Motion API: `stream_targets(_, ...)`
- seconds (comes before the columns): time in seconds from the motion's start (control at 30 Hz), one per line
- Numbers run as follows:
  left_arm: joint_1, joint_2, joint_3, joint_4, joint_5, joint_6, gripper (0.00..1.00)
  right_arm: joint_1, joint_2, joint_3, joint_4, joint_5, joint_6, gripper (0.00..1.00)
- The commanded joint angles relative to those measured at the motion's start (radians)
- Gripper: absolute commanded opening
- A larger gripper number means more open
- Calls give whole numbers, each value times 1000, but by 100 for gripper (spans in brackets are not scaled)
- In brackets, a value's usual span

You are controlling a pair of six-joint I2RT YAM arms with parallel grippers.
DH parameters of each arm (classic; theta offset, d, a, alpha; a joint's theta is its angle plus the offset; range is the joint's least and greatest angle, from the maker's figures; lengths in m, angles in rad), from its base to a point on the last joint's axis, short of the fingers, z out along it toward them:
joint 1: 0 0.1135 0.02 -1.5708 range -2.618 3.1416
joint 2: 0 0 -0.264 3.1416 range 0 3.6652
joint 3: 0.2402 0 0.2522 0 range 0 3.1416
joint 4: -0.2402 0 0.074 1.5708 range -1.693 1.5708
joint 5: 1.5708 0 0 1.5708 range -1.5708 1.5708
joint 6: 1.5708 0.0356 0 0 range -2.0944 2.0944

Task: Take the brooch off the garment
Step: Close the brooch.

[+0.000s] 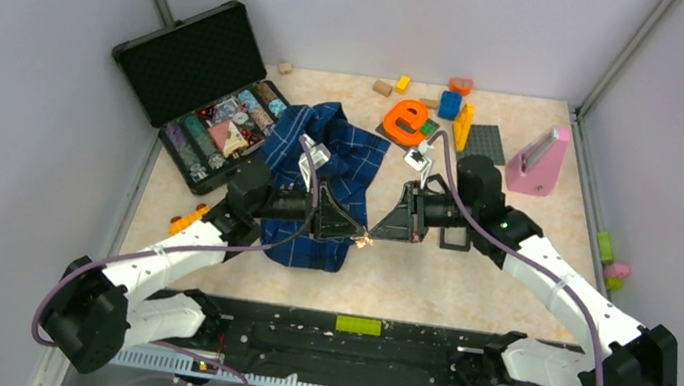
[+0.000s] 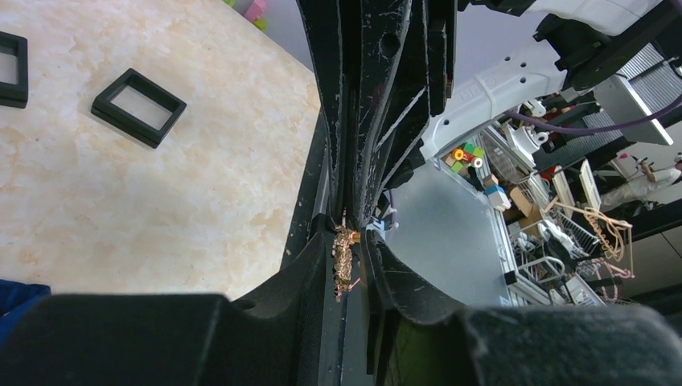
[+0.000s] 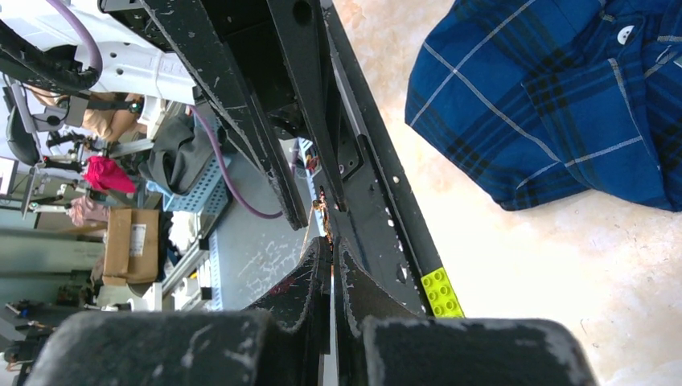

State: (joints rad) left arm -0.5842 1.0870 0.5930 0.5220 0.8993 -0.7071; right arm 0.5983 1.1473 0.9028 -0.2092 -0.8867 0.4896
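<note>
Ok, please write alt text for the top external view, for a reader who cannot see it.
The left gripper and the right gripper, both black, meet tip to tip at a small gold-coloured brooch just beside a crumpled dark blue plaid shirt on a beige marbled table.

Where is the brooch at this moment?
Top view: the brooch is at centre between the left claw and right claw, just right of the shirt.

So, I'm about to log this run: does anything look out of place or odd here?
One thing: the small gold filigree brooch sits inside the left claw, clear of the crumpled dark blue plaid shirt. The shut right claw is nose-to-nose with it, so both claws crowd one tiny piece.
</note>
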Motion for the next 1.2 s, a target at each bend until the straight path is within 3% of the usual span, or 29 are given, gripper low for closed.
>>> stream_targets(0.0,-4,7,38,27,6,16,25,8,-22,5,25,-4,-12,0)
stream_targets(0.2,-3,16,39,27,25,12,17,8,-21,5,29,-3,-10,0)
stream_targets(0.3,-4,13,37,20,25,16,0,8,-17,5,38,-3,-5,0)
stream_targets(0.33,-4,12,39,12,20,20,0,8,-15,6,39,-4,-2,5)
stream_targets(0.5,-4,-55,16,-10,-98,-5,0,6,-73,-26,116,44,38,56)
stream_targets(0.7,7,-136,7,-77,-266,-126,0,5,-184,-131,280,150,105,61)
stream_targets(0.77,11,-166,-13,-44,-316,-202,0,8,-246,-185,336,262,140,63)
stream_targets(0.93,13,-239,-71,79,-463,-393,0,69,-387,-356,665,422,226,65)
stream_targets(1.17,13,-346,-105,75,-710,-654,0,181,-325,-423,889,529,264,69)
